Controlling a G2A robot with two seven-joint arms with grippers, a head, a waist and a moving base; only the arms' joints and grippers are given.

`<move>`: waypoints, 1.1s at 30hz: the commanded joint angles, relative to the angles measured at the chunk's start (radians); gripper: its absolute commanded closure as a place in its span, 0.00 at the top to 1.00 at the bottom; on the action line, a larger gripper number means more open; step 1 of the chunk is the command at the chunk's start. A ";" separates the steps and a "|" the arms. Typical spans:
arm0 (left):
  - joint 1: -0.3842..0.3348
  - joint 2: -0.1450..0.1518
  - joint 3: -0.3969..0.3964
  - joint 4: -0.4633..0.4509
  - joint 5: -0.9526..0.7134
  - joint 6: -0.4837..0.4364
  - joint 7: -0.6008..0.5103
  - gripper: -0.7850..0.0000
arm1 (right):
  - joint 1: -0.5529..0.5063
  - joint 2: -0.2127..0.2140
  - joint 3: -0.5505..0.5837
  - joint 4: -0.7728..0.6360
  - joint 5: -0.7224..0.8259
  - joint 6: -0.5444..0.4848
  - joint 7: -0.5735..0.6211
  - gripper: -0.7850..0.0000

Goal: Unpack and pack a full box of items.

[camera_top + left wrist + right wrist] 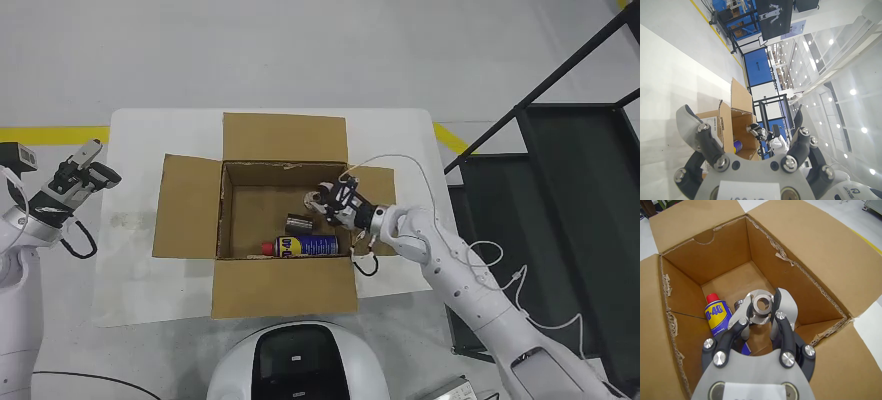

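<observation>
An open cardboard box (pixel 190 210) (pixel 810 247) stands on the white table (pixel 140 140), its flaps folded out. My right gripper (pixel 330 200) (pixel 761 305) hangs over the box's right side, opening around a shiny metal flange (pixel 761 306) (pixel 318 198) with a round bore. On the box floor lie a blue and yellow spray can (pixel 300 246) (pixel 718 315) with a red cap and a small metal cylinder (pixel 300 222) (pixel 739 303). My left gripper (pixel 88 172) (pixel 742 117) is held open off the table's left edge, with nothing between its fingers.
A dark metal frame (pixel 560 90) stands just right of the table. The table's left strip beside the box flap is bare white surface. In the left wrist view the box (pixel 740 106) appears beyond the fingers, with blue panels behind.
</observation>
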 commanded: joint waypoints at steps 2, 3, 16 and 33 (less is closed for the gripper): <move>0.000 0.000 0.000 0.000 0.000 0.000 0.000 1.00 | -0.010 0.006 0.021 -0.014 0.001 -0.030 0.002 1.00; 0.000 0.000 0.000 0.000 0.000 0.000 0.000 1.00 | -0.015 0.009 0.029 -0.022 0.001 -0.049 0.002 1.00; 0.005 0.006 0.031 0.012 0.031 0.009 -0.086 1.00 | -0.228 0.092 0.312 -0.217 0.291 -0.343 0.176 1.00; -0.148 0.008 0.155 0.221 0.050 -0.092 -0.247 1.00 | -0.345 0.143 0.488 -0.305 0.815 -0.141 0.552 1.00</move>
